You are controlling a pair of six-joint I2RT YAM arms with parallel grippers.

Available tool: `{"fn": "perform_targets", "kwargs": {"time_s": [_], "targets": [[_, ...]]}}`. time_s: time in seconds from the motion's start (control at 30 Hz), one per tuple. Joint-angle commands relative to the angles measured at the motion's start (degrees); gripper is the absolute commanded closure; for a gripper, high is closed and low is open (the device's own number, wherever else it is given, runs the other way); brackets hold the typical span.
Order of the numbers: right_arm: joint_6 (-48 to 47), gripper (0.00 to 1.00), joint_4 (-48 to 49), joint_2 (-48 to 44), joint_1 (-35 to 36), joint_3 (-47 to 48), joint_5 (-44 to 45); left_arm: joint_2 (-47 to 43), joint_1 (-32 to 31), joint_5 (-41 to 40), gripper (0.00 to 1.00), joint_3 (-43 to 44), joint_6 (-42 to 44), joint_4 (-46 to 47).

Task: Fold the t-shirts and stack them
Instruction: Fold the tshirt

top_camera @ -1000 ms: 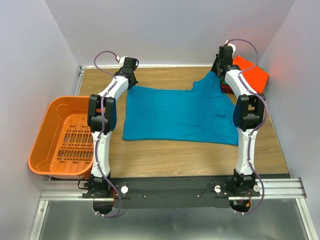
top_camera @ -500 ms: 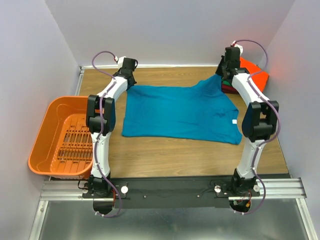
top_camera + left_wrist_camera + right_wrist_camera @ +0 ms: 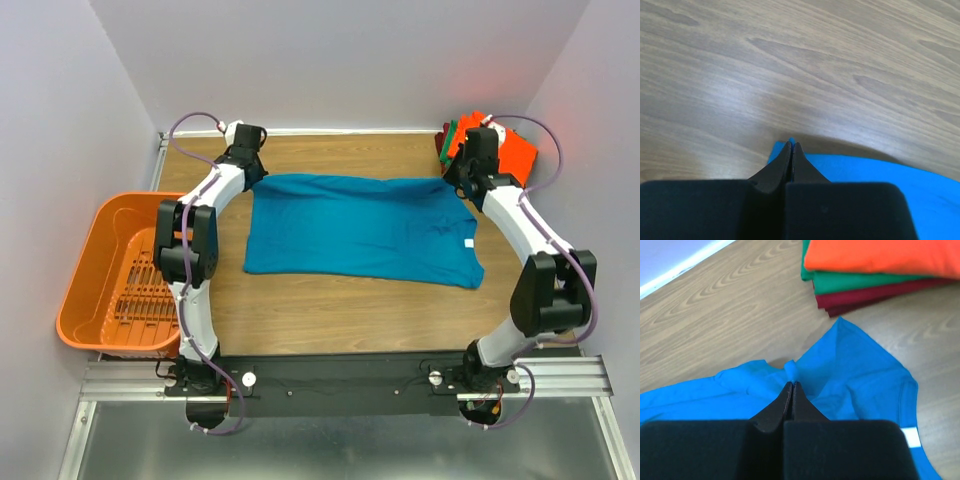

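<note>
Both left fingers (image 3: pixel 780 169) and right fingers (image 3: pixel 782 404) clamp teal t-shirt (image 3: pixel 360 225) along its far edge.

Wood-grain table (image 3: pixel 340 300), orange slotted plastic basket (image 3: pixel 90 270) at its left edge, pale walls (image 3: pixel 350 60) around.

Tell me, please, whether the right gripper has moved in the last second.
Yes. The right gripper, shut on the teal shirt, has shifted right and nearer, judged against the folded stack.

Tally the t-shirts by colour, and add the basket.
Teal-blue t-shirt: 1
Orange t-shirt: 1
Green t-shirt: 1
Dark red t-shirt: 1
Orange basket: 1
Total: 5
</note>
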Motion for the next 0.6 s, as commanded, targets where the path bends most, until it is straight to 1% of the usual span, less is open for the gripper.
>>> {"fn": "perform_targets", "kwargs": {"time_s": [0.0, 0.27, 0.57], "targets": [[3.4, 0.99, 0.7, -6.2, -0.2, -4.7, 1.7, -3.9, 0.3, 3.3, 1.0, -3.1, -1.8, 2.5], [6.2, 0.99, 0.0, -15.4, -0.2, -15.2, -0.5, -8.4, 0.3, 4.8, 1.0, -10.3, -3.7, 4.0], [8.2, 0.99, -1.5, -23.3, -0.2, -22.8, -1.4, -11.6, 0.3, 5.1, 1.0, -14.4, -4.3, 5.1]]}}
